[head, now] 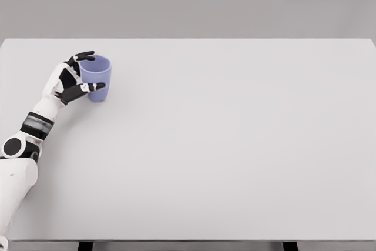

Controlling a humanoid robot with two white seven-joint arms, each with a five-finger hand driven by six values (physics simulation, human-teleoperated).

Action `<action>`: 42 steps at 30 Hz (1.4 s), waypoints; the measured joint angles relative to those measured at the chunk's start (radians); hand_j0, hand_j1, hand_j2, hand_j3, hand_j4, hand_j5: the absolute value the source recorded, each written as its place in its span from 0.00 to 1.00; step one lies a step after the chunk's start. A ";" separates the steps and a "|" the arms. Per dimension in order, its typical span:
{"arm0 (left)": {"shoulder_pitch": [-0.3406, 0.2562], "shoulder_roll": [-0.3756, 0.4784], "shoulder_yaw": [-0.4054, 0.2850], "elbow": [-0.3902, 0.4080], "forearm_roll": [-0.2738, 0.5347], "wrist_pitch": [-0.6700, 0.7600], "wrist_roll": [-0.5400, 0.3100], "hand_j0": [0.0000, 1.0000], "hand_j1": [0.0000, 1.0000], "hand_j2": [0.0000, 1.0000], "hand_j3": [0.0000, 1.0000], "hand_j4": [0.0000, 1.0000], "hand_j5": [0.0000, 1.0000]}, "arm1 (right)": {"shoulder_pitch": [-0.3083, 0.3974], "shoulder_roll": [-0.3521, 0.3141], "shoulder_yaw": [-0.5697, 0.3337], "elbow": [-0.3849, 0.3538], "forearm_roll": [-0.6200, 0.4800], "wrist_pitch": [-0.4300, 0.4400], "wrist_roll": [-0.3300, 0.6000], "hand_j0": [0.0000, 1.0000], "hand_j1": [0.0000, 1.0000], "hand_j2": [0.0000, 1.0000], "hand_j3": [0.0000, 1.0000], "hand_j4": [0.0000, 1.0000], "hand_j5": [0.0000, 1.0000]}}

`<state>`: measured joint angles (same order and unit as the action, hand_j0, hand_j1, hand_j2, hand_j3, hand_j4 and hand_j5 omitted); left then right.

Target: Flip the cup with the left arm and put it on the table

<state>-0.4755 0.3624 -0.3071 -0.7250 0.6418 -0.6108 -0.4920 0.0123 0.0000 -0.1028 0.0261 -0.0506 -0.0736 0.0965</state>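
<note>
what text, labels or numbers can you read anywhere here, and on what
None: no words, labels, brands, numbers or signs can be read in the head view.
The cup is plain purple-blue with no print on the side that shows.
The left hand, wrapped around the cup, and its white arm carry no readable marks.
The table is bare and unmarked.

Pale grey surface (235, 145); upright lavender cup (97, 77) standing near far left corner, opening facing up.
</note>
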 measured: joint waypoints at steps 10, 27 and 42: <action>0.018 -0.001 0.000 -0.034 -0.003 0.000 0.017 0.72 0.72 0.72 0.72 0.72 0.72 | 0.000 0.000 0.000 0.000 0.000 0.000 0.000 1.00 1.00 1.00 1.00 1.00 1.00; 0.028 0.000 0.002 -0.060 -0.007 0.000 0.020 0.90 0.90 0.90 0.90 0.90 0.90 | 0.000 0.000 0.000 0.000 0.000 0.000 0.000 1.00 1.00 1.00 1.00 1.00 1.00; 0.049 0.002 0.003 -0.081 -0.008 0.000 0.020 1.00 1.00 1.00 1.00 1.00 1.00 | 0.000 0.000 0.000 0.000 0.000 0.000 0.000 1.00 1.00 1.00 1.00 1.00 1.00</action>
<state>-0.4264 0.3640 -0.3041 -0.8059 0.6337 -0.6111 -0.4724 0.0122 0.0000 -0.1027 0.0260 -0.0505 -0.0736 0.0965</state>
